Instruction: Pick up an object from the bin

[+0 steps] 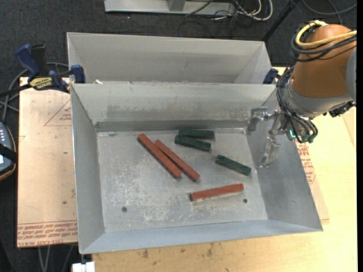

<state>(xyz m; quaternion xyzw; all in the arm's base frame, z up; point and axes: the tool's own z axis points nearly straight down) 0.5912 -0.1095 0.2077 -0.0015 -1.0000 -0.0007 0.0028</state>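
A dark carpeted floor (68, 7) lies around the rig, with a tangle of light and dark cables (252, 1) on it at the top of the camera view. On a light wooden table stands the grey sheet-metal bin (142, 211), with a tall back wall, sloping sides and a flat floor that is scuffed and speckled with pale scratches.

The robot arm with its rounded orange cover (320, 67) reaches in from the right, over the bin's right rim. Its slim metal gripper (266, 154) hangs down over the sloping right wall, near the back corner. Whether the jaws are open or closed cannot be told from this angle.

Two long red-brown rectangular bars (168, 157) lie side by side, touching, on a diagonal across the middle of the bin floor. A single red-brown bar of the same kind (216, 192) lies nearly level towards the front right, apart from the pair.

The piece nearest the gripper is a short dark green rectangular block (232, 164), matt, lying flat and slightly slanted on the bin floor at the foot of the right wall, just to the left of the gripper. Two more dark green blocks (194, 139) lie close together near the back wall, one behind the other.
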